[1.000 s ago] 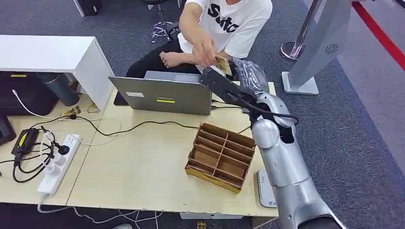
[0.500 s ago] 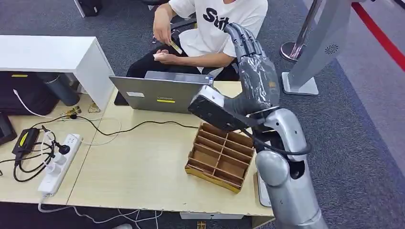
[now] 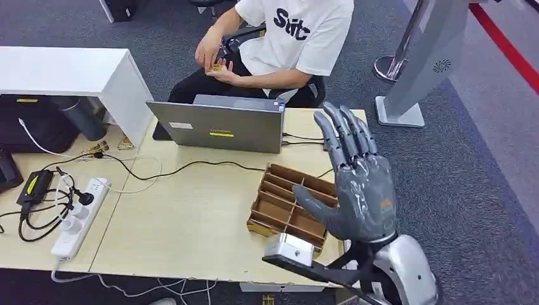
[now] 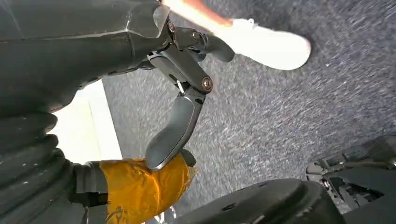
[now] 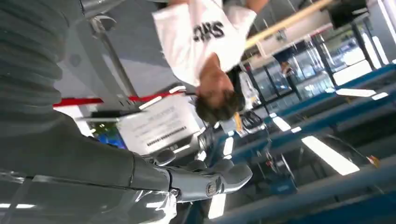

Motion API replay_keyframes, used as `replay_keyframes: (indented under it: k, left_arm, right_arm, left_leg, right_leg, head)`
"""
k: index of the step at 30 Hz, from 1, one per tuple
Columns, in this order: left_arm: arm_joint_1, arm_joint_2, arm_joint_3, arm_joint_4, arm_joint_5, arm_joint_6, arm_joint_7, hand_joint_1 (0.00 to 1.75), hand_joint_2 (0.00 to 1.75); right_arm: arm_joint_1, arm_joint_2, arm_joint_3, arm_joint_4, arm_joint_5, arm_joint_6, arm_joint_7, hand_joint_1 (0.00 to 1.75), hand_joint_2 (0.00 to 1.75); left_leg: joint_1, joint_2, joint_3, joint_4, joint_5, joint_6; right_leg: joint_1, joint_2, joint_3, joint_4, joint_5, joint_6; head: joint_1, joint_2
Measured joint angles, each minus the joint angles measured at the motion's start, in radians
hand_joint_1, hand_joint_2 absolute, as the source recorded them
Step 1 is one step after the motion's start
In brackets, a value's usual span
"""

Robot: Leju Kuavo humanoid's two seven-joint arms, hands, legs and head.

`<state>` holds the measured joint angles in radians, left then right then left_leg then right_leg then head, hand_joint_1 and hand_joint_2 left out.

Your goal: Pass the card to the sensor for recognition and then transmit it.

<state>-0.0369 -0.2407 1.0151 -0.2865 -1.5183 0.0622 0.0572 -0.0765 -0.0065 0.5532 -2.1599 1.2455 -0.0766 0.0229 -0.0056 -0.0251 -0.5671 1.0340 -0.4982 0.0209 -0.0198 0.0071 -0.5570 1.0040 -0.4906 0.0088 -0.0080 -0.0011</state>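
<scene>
Grey carpet surrounds a pale wooden table (image 3: 191, 216). Nearest, at 5 o'clock, the right hand (image 3: 356, 181) is raised upright, fingers straight and spread, holding nothing — a posture that fits a hand done with its delivery. Left hand (image 4: 116, 116) hangs by the floor; a finger rests on its orange-wrapped thumb, grip unclear. Mid-table at 4 o'clock sits a brown divider box (image 3: 292, 206), probably the card store, in reach. Beyond, a grey laptop (image 3: 219, 127). Farthest, at 12 o'clock, a seated person (image 3: 279, 44) holds the card (image 3: 218, 65) between both hands; handover looks complete.
</scene>
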Motion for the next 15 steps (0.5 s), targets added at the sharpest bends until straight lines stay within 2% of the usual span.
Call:
replay_keyframes:
  k: [6,15]
  left_arm:
    - [-0.003,-0.010,0.039,-0.015,0.000,0.004,0.001,0.00,1.75]
    - [-0.007,-0.011,0.064,-0.016,-0.023,0.004,-0.005,0.00,1.75]
  right_arm:
    - [0.186,-0.009,-0.015,-0.011,-0.060,0.030,-0.050,0.00,1.75]
    - [0.247,-0.028,-0.010,0.120,-0.121,0.030,-0.023,0.00,1.75]
  left_leg:
    - [0.000,0.001,0.000,0.000,-0.001,0.000]
    - [0.000,0.002,0.000,0.000,0.000,0.000]
  right_leg:
    - [0.000,0.001,-0.001,0.000,-0.001,0.000]
    - [0.000,0.001,0.000,0.000,0.000,0.000]
  head:
    - [0.000,0.000]
    - [0.000,0.000]
